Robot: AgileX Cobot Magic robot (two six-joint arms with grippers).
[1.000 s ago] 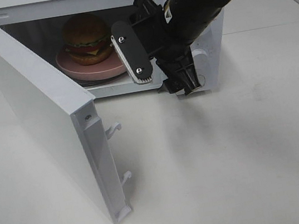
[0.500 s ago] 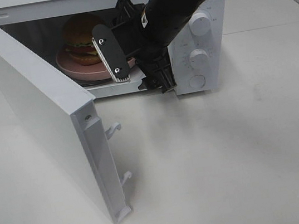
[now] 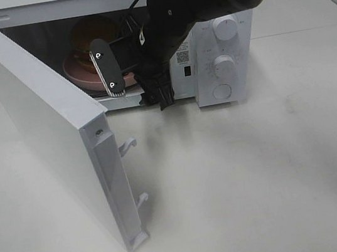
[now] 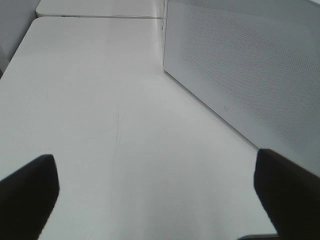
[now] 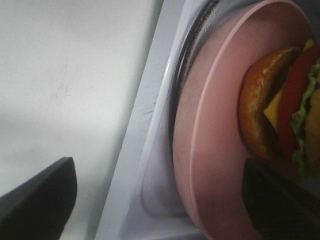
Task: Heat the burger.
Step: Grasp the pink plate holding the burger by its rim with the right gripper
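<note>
burger (image 3: 92,33) x1 | pink plate (image 3: 77,73) x1 | microwave (image 3: 225,60) x1, door open

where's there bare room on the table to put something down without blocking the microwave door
The white table is bare in front of the microwave, right of its open door. The oven mouth is crowded: the right gripper hangs before the burger on its pink plate.

The burger (image 3: 92,31) sits upright on a plate (image 3: 78,73) inside the microwave (image 3: 210,63).
</note>
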